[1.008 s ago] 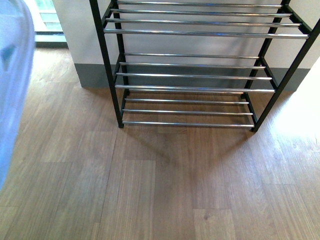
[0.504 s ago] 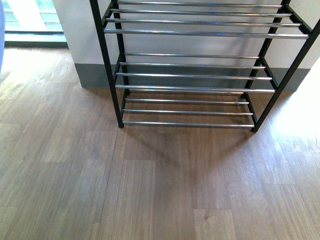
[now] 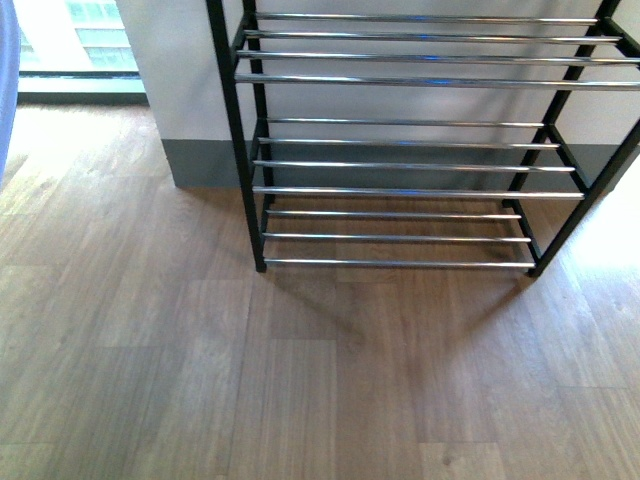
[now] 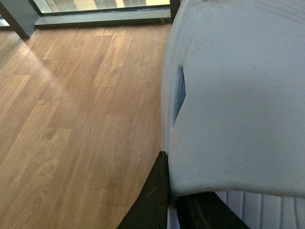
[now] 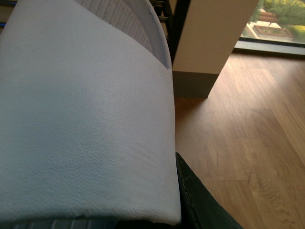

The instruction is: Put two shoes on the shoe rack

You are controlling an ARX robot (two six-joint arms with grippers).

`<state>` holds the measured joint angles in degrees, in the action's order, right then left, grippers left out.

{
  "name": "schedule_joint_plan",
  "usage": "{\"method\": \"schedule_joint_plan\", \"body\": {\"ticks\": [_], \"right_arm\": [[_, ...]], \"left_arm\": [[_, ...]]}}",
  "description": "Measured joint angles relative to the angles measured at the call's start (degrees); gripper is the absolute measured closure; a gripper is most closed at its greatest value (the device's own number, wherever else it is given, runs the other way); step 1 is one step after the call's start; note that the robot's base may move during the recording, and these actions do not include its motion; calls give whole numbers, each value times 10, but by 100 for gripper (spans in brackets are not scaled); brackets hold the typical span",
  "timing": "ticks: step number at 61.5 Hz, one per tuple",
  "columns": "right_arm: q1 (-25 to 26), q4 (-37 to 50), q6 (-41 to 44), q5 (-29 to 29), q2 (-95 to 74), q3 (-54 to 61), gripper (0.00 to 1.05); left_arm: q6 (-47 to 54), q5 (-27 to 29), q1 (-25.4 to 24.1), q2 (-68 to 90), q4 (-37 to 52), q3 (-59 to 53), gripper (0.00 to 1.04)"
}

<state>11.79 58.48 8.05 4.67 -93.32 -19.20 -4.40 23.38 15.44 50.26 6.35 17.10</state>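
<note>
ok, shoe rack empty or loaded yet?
Empty, on tiers in view: the shoe rack shows bare rods. One slipper and the other slipper fill the wrist views.

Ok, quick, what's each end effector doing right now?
Left end effector: closed on a pale blue slipper.
Right end effector: closed on the second pale blue slipper.

The shoe rack is standing upright on the wood floor against the wall, its black frame carrying tiers of shiny chrome rods. A pale blue slipper with a pebbled strap is hanging clamped in the left arm's jaws. A second slipper, matching it, is sitting in the right arm's jaws.
</note>
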Motion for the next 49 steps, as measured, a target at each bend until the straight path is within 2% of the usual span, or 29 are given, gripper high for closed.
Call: {"method": "schedule_joint_plan", "body": {"ticks": [49], "right_arm": [[-3, -1, 2, -2, 0, -1, 103]], "left_arm": [[0, 4, -1, 0, 0, -1, 103]]}}
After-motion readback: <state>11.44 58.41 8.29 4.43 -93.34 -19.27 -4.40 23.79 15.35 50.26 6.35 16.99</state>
